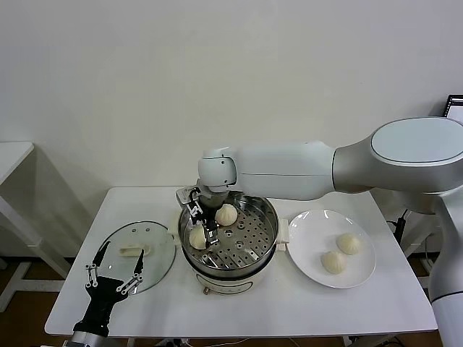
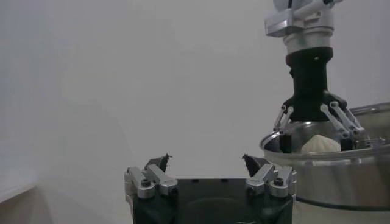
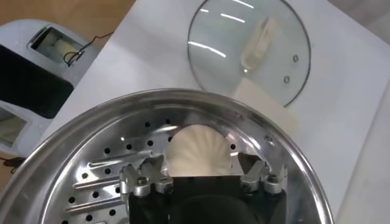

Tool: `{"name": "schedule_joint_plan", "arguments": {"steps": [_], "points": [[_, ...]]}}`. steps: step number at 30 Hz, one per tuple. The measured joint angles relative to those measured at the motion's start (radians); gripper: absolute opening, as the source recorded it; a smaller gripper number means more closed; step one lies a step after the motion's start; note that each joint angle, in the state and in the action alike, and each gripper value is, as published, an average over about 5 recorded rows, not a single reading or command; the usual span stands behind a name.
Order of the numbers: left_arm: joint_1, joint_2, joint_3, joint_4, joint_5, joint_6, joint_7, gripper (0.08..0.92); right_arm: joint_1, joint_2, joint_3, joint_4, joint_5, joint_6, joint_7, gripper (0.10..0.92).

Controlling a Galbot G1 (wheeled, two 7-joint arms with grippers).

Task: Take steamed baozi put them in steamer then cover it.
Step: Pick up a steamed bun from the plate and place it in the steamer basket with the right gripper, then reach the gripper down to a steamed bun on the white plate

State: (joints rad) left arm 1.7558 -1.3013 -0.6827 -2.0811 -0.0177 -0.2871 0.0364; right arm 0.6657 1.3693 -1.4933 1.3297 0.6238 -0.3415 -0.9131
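The steel steamer (image 1: 271,225) stands mid-table with two baozi on its perforated tray, one at the back (image 1: 226,213) and one at the left (image 1: 197,237). My right gripper (image 1: 203,225) hangs open inside the pot, directly over the left baozi (image 3: 198,146), its fingers spread to either side of the bun, which rests on the tray. Two more baozi (image 1: 349,243) (image 1: 333,262) lie on the white plate (image 1: 311,228). The glass cover (image 1: 160,246) lies flat to the left of the steamer. My left gripper (image 1: 114,278) waits open and empty at the cover's near edge.
The white table (image 1: 239,311) ends close in front of the steamer and the plate. A second white table (image 1: 11,155) stands off to the far left. The plate touches the steamer's right handle.
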Motion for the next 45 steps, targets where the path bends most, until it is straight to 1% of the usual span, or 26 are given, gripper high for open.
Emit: {"name": "schedule_joint_plan", "arguments": {"steps": [5, 10, 17, 22, 31, 45], "points": [[-0.001, 0.003, 0.0, -0.003, 0.0, 0.005, 0.0, 0.823, 0.028, -0.115, 0.059, 0.04, -0.062, 0.042, -0.078, 0.823], [-0.003, 0.004, 0.004, -0.007, 0.001, 0.011, -0.001, 0.823, 0.043, -0.286, 0.117, 0.051, -0.143, 0.119, -0.185, 0.823], [0.004, 0.003, 0.006, -0.015, 0.005, 0.014, -0.001, 0.823, 0.003, -0.522, 0.167, 0.017, -0.26, 0.227, -0.286, 0.823], [0.013, 0.001, 0.003, -0.02, 0.007, 0.014, -0.001, 0.823, -0.085, -0.636, 0.208, -0.024, -0.339, 0.286, -0.312, 0.823], [0.027, 0.001, -0.009, -0.022, 0.007, 0.011, -0.001, 0.823, -0.288, -0.72, 0.291, -0.086, -0.451, 0.332, -0.306, 0.823], [0.034, -0.002, -0.009, -0.018, 0.006, -0.001, -0.001, 0.823, -0.472, -0.72, 0.341, -0.125, -0.53, 0.329, -0.232, 0.823]]}}
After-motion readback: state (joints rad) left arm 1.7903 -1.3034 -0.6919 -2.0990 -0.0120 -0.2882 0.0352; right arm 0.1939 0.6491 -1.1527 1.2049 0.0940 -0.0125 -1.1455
